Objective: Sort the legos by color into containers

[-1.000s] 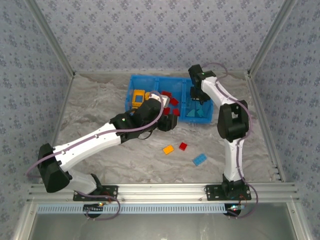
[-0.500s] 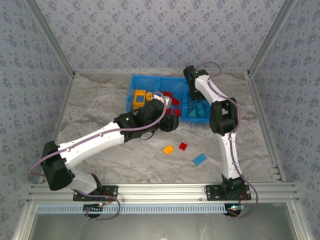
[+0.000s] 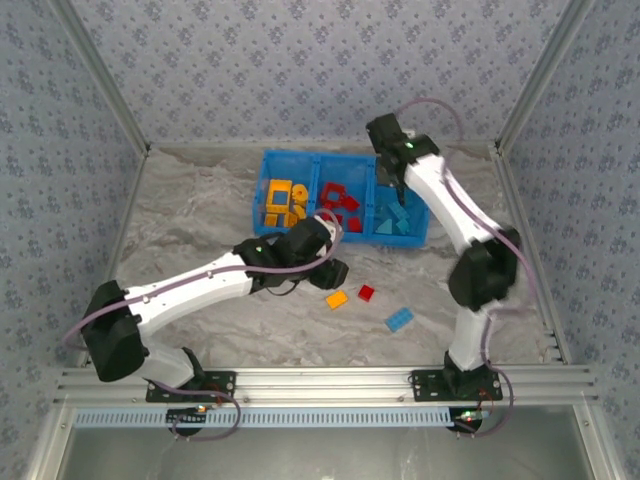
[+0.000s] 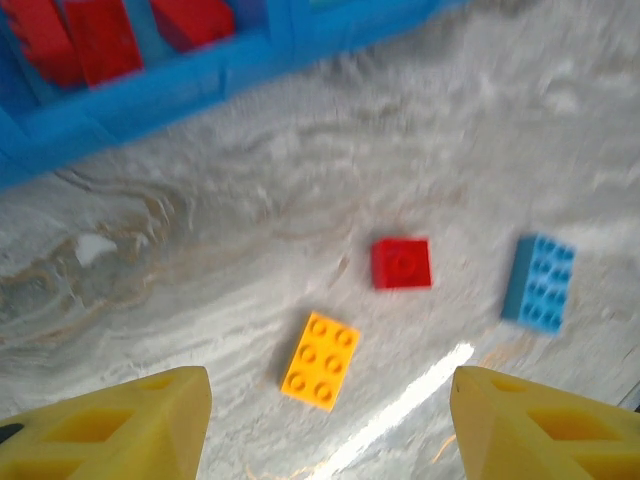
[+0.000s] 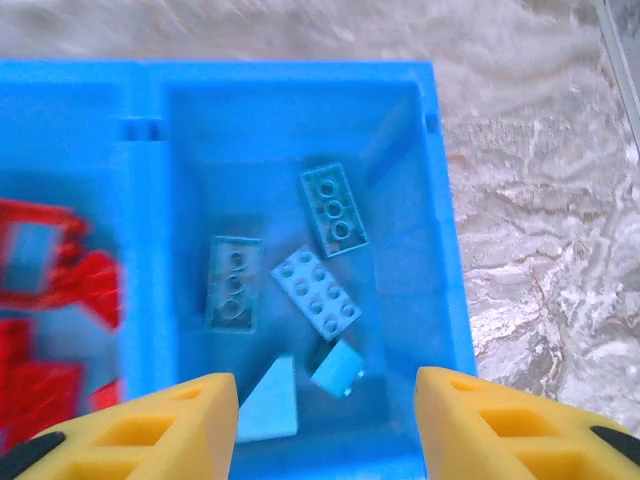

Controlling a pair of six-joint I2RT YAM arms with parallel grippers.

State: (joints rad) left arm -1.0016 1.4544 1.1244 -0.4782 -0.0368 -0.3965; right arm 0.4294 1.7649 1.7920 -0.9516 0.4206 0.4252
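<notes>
Just beyond left pincer (image 4: 325, 425), orange lego (image 4: 320, 360).

Grey-white marbled surface (image 3: 190, 220), wrinkled like draped cloth, with a bright glare streak in the left wrist view. Enclosed on three sides by pale walls (image 3: 300, 70) papered in a small repeating floral print. Slanted aluminium posts (image 3: 108, 85) at the back corners. Grooved aluminium rail (image 3: 330, 381) along the near edge.

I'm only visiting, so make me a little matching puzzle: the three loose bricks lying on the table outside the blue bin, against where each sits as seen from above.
Things:
1. orange brick
2. red brick
3. blue brick

Places in the overhead view:
A. rightmost of the three
B. in the middle
C. leftmost of the three

Pairs: 1-C, 2-B, 3-A
</notes>
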